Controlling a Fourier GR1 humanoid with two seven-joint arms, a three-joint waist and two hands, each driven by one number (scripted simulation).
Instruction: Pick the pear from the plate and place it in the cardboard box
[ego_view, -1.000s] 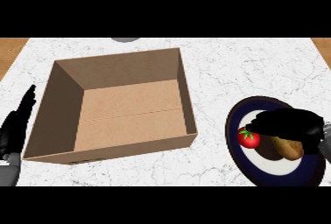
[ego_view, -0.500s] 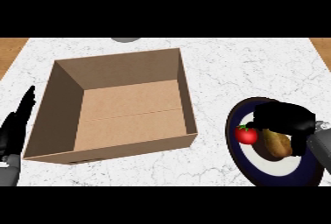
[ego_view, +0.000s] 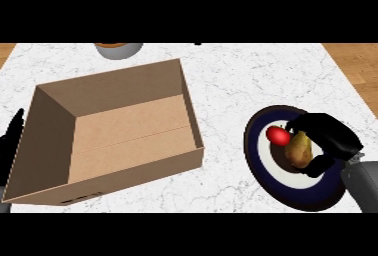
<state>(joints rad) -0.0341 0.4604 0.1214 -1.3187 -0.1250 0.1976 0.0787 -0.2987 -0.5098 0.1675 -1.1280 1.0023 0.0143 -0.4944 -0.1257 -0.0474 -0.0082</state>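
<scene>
The pear (ego_view: 298, 150) lies on the dark plate (ego_view: 260, 165) at the right, a small red fruit (ego_view: 277, 135) touching it. The right hand (ego_view: 331, 140) curls round the pear, apparently gripping it. The open cardboard box (ego_view: 111, 135) sits left, with the left hand (ego_view: 9, 145) resting open at its left edge.

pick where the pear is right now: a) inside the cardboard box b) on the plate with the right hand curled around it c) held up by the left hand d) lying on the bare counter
b: the pear lies on the plate, beside a small red fruit, with the right hand curled around it; the cardboard box holds nothing.
</scene>
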